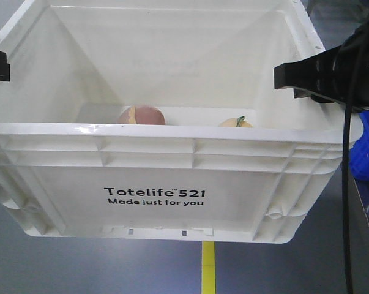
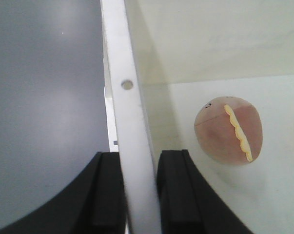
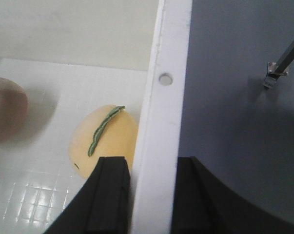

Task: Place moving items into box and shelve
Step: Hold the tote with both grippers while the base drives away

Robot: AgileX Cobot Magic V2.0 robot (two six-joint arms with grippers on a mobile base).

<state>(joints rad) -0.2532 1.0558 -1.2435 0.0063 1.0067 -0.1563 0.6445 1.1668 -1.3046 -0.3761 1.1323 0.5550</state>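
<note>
The box [image 1: 153, 165] is glossy, smooth white plastic, while the pinkish-brown toy [image 2: 217, 136] looks matt and smooth.

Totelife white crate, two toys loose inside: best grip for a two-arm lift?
Take the white ribbed plastic crate by the thin top rim of each side wall. Come from above, with one finger inside and one outside. The rim is straight and narrow enough to straddle, and opposite holds should keep the crate level. The left gripper and right gripper clamp it this way.
</note>
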